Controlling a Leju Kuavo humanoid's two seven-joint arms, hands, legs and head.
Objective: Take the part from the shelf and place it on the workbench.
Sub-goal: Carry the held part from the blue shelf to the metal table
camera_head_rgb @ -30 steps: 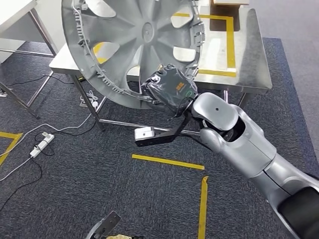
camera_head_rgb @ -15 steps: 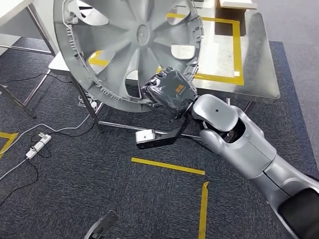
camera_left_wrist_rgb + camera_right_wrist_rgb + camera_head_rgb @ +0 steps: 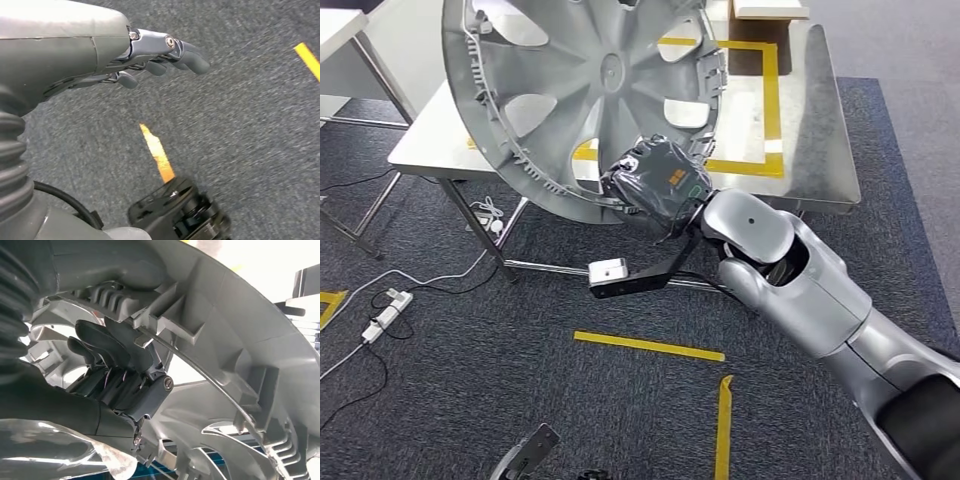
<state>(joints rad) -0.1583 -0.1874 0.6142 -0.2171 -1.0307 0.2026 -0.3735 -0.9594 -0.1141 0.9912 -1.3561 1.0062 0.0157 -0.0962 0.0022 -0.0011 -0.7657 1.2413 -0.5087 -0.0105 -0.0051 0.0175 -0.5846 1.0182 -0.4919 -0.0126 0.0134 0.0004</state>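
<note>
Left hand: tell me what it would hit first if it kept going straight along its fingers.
Probably the grey carpet. The left hand hangs open over it, nothing between in the left wrist view, though depth is unclear.

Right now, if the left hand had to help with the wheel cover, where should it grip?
Probably the wheel cover's ribbed rim on its lower left, opposite the right hand, coming from the robot's left. It is tilted on edge, and the left hand hangs free.

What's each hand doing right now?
Left hand: open, holding nothing, above the carpet.
Right hand: grips the wheel cover by its rim.
</note>
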